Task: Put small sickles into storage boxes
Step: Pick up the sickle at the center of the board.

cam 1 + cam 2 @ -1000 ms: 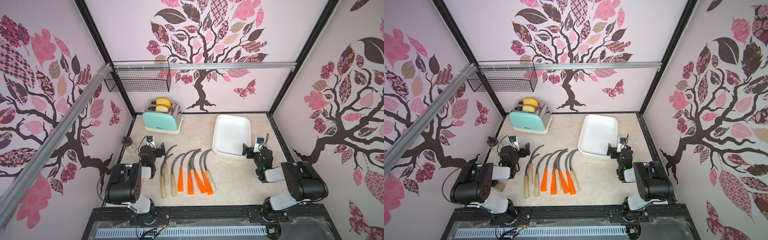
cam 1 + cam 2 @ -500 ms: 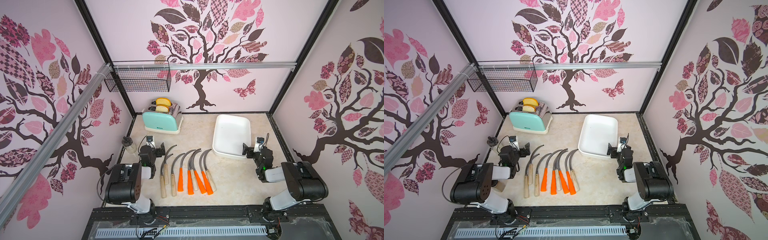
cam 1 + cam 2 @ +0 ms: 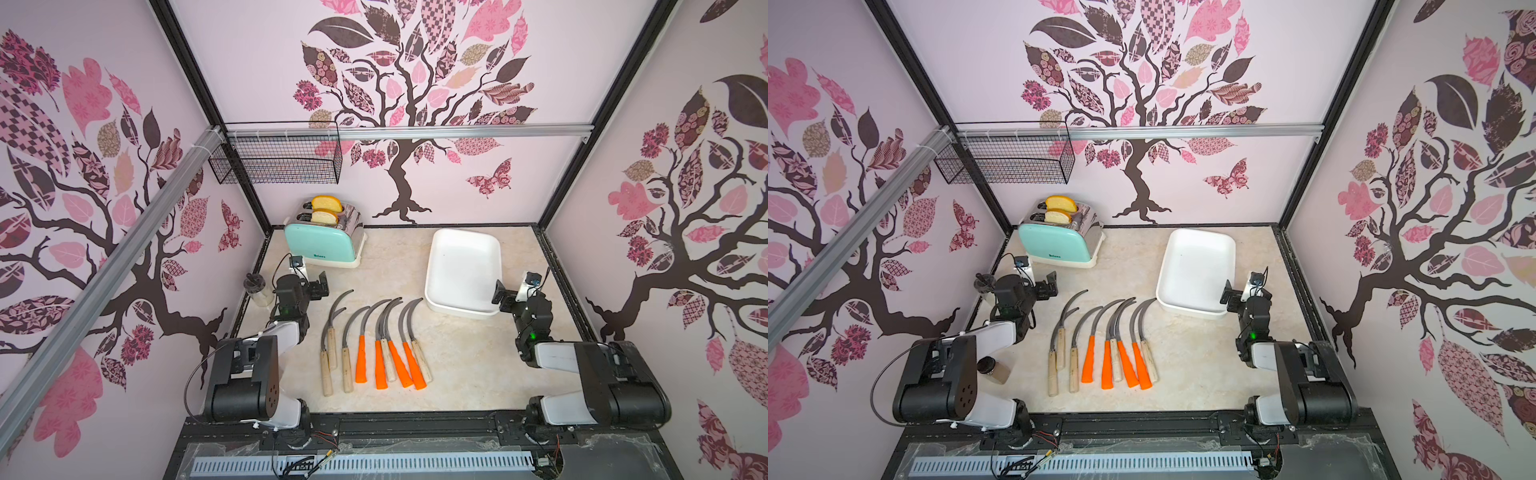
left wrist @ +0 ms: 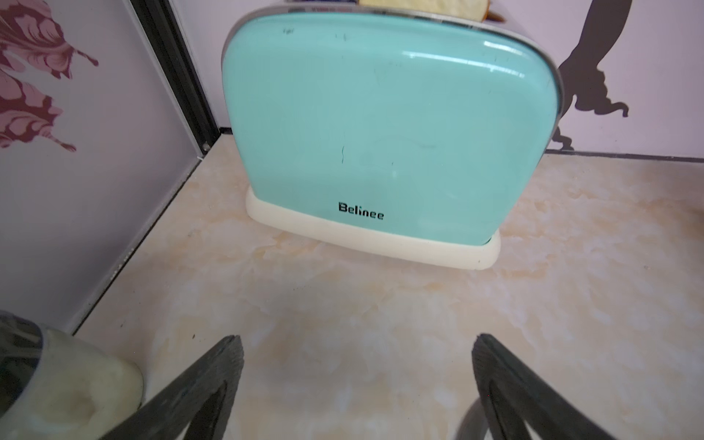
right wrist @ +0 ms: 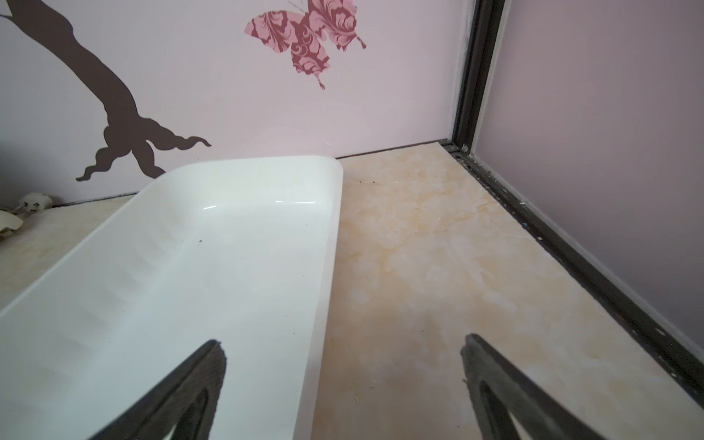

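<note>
small sickles (image 3: 360, 359) are lying beside the empty storage box (image 3: 461, 266); left gripper (image 4: 356, 343), right gripper (image 5: 343, 343) are gaping, likely awaiting first grasp.

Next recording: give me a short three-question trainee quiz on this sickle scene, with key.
1. How many orange-handled sickles lie on the table?
2. True or false: the white tray already holds a sickle.
3. The right gripper is: A open; B shut on a sickle; C shut on the tray.
Key: 1) four; 2) false; 3) A.
</note>
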Controlling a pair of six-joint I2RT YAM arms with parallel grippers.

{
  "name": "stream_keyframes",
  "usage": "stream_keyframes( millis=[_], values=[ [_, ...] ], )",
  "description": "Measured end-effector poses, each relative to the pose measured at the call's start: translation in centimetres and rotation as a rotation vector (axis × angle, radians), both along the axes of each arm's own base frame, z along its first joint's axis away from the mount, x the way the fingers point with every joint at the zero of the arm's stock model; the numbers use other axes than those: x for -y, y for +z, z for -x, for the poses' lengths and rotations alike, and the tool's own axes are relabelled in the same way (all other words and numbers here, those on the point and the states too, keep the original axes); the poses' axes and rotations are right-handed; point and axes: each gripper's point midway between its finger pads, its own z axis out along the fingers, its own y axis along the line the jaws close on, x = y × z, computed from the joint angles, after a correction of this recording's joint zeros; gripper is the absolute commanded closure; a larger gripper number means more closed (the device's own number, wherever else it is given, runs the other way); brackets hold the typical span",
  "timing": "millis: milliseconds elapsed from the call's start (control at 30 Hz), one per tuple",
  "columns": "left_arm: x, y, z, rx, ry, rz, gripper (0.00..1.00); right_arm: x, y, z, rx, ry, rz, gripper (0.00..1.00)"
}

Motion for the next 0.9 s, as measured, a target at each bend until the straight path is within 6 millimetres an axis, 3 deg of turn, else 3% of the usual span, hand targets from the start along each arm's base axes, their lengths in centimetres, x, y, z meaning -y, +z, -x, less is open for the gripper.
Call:
stream_keyframes(
  millis=[200,400,667,900],
  values=[
    [0.1,1.0,0.9,-0.057,-0.001,0.006,0.02,1.7,2.2,1.3,-0.003,-0.102,-0.002,0.02],
    [1.2,5.2,1.8,-0.057,-0.049,-0.012,0.02,2.0,5.0,1.1,-0.017,-0.129,-0.069,0.03],
    [2.8,9.7,4.1,-0.104,-0.133,-0.047,0.02,-0.9,8.2,-0.6,-0.125,0.004,-0.209,0.0],
    [4.7,10.7,6.9,-0.167,-0.219,-0.069,0.02,-4.0,7.1,0.4,-0.274,0.127,-0.354,0.0]
  ],
)
